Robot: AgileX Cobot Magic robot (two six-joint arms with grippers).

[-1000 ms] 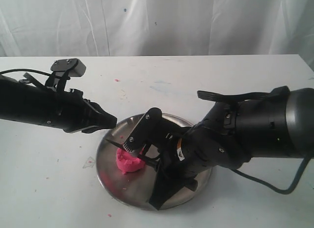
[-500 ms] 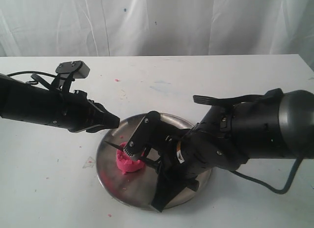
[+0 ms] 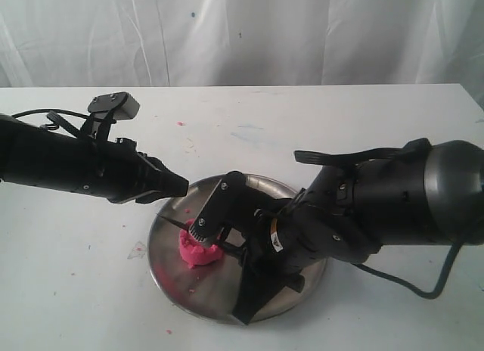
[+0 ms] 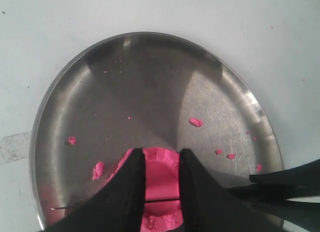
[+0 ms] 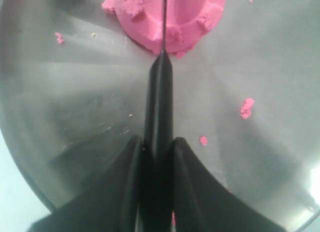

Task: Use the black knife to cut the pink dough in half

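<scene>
Bright pink dough (image 3: pixel 198 253) on a shiny silver plate (image 4: pixel 150 77) flecked with pink crumbs (image 4: pixel 195 122). The knife (image 5: pixel 159 92) is plain black. Left arm (image 3: pixel 60 166) black; right arm (image 3: pixel 393 207) black with a grey end and a small orange-and-white label (image 3: pixel 277 243). White table (image 3: pixel 76 290) with scattered pink specks (image 3: pixel 180 124) and a faint pale-blue smear (image 3: pixel 253 135). White, softly creased curtain (image 3: pixel 242 33).

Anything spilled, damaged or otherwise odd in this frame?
Pink crumbs lie scattered over the plate, away from the dough. The dough's edge is ragged and crumbling near the knife. Pink specks also mark the table. Nothing else stands out.
</scene>
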